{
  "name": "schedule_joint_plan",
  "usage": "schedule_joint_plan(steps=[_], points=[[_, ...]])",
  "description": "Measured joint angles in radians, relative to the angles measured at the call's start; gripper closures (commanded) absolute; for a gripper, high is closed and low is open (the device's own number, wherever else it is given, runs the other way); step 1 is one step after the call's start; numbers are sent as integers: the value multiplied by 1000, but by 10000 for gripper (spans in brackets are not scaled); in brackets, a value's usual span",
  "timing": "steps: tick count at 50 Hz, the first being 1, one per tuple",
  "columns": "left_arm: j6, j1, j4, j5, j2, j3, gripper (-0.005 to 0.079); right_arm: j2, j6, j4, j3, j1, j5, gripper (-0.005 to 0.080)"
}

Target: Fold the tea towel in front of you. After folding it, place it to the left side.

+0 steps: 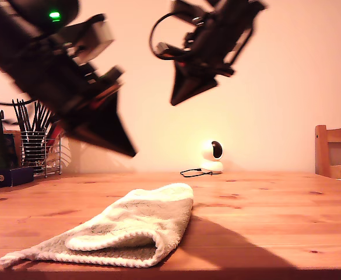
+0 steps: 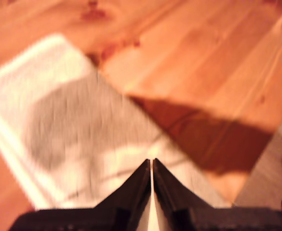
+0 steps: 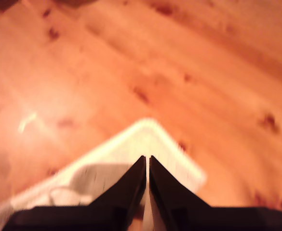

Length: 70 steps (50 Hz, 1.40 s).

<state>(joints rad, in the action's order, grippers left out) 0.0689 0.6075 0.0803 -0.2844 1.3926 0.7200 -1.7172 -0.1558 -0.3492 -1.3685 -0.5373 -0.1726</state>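
The tea towel (image 1: 141, 224) lies folded over itself on the wooden table (image 1: 275, 204), near the front edge toward the exterior view's left, its thick hem curling at the fold. Two dark arms hang well above it, apart from the cloth: one large and blurred with its tip (image 1: 129, 150) at the exterior view's left, one higher near the middle (image 1: 176, 100). I cannot tell which arm is which. My first gripper (image 2: 151, 161) is shut and empty above the towel (image 2: 73, 125). My second gripper (image 3: 147, 157) is shut and empty above a towel corner (image 3: 145, 139).
A small white round camera (image 1: 212, 156) with a black cable (image 1: 194, 172) stands at the table's back. A wire rack of black utensils (image 1: 35, 146) and a dark box (image 1: 7, 175) sit at the exterior view's left. A wooden chair (image 1: 335, 150) stands at its right.
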Motion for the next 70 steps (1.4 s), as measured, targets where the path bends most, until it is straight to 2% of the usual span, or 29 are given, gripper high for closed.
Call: schedule_joint_plan(steps=[13, 26, 30, 37, 46, 54, 63, 70], points=[[4, -1, -55, 5, -49, -126, 762, 169, -73, 101, 320, -12, 0, 765], [-17, -1, -78, -2, -49, -154, 762, 216, -177, 173, 503, -124, 0, 764], [-21, -2, -94, -6, -46, -154, 762, 216, -239, 174, 529, -166, 0, 748], [-39, -2, -140, -32, 3, -154, 762, 216, -292, 167, 540, -208, -4, 604], [-44, -2, -158, -58, 80, -154, 762, 201, -389, 126, 540, -217, -47, 579], [-66, -2, -178, -87, 112, -154, 762, 152, -462, 94, 540, -228, -60, 494], [-101, -2, -181, -133, 159, -154, 762, 98, -472, 55, 540, -276, -79, 441], [-133, -2, -179, -171, 172, -154, 762, 96, -473, 44, 540, -330, -58, 363]])
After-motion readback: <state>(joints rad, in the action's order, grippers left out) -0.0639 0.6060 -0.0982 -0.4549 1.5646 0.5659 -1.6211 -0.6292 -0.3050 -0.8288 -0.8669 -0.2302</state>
